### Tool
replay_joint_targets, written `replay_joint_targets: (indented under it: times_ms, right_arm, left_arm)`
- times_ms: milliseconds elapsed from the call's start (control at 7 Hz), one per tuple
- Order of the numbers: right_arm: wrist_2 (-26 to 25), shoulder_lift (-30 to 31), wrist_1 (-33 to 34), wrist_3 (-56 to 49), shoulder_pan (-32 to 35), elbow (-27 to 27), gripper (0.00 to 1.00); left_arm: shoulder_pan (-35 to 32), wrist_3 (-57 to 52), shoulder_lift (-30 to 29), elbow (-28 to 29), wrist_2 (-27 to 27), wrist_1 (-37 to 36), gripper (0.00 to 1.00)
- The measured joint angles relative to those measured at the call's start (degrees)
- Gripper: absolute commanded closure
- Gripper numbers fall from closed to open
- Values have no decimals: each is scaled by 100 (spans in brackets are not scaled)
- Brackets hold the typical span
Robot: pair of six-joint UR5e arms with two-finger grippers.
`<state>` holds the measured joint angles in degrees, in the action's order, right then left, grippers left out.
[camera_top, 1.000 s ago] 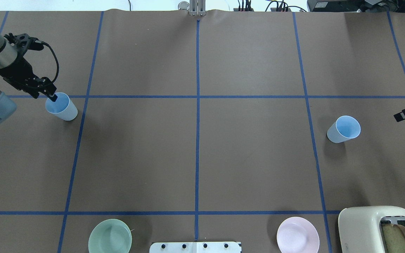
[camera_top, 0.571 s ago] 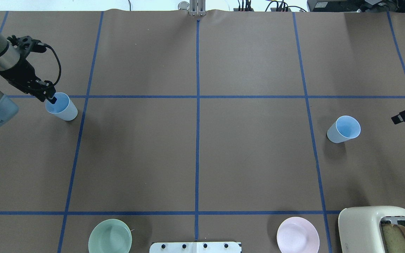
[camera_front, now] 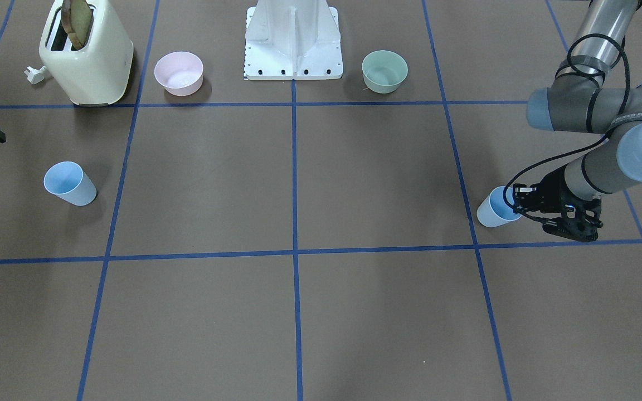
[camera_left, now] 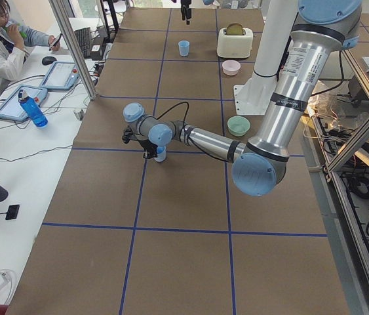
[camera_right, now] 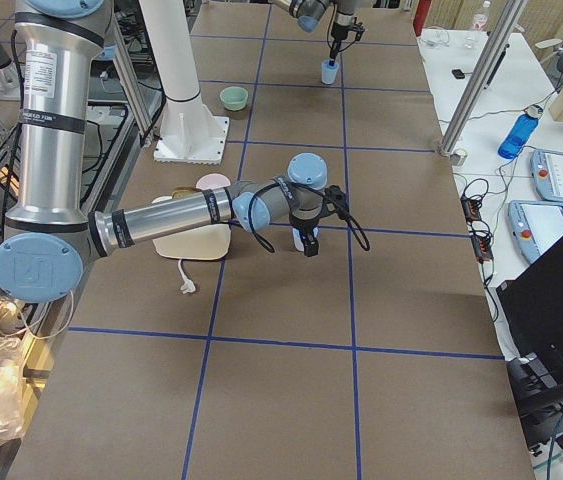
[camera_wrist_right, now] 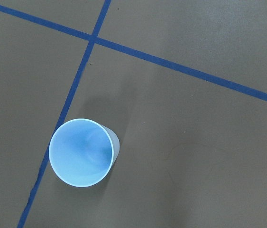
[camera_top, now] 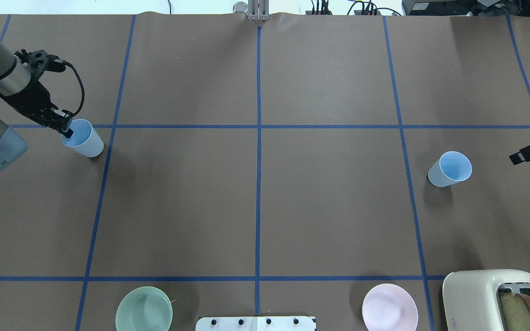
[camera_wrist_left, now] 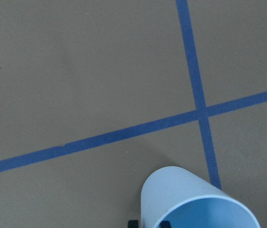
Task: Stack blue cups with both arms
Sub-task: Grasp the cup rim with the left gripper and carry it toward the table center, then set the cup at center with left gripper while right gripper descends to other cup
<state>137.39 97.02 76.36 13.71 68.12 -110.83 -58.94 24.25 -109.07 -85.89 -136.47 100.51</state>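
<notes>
One blue cup (camera_top: 84, 139) stands at the table's left; it also shows in the front-facing view (camera_front: 491, 210) and the left wrist view (camera_wrist_left: 195, 199). My left gripper (camera_top: 66, 131) is shut on its rim, one finger inside and one outside. The other blue cup (camera_top: 450, 168) stands free on the right, also seen in the front-facing view (camera_front: 69, 184) and from above in the right wrist view (camera_wrist_right: 81, 152). My right gripper (camera_top: 518, 157) hangs to the right of it, apart from it. Only one finger shows, so I cannot tell whether it is open.
A pale green bowl (camera_top: 144, 309) and a pink bowl (camera_top: 389, 307) sit near the robot's base mount (camera_top: 256, 323). A cream toaster (camera_top: 490, 299) with bread stands at the near right corner. Blue tape lines grid the brown table.
The left arm shifted slightly, and the left cup moved a little to the right with it. The right gripper crept toward the right cup.
</notes>
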Motion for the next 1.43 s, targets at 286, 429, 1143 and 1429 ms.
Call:
replay_joint_targets:
  times_ms: [286,429,1143,1429]
  right_arm:
    - [-2,-17,-14,4,-98,13,6]
    - [-15,-43,-18,2,-169,32,10]
    - [-75,-721,24,314,-355,561,16]
    - [-86,-835,28,442,-383,670,24]
  left_arm:
    - [10,653,-285,-269,-284,-271,100]
    - [36,1275,-609,-400,-367,-486,100]
    - [1305,4579,-2138,-627,405,-960,100]
    - [1791,5210,-2585,-365,818,-946,100]
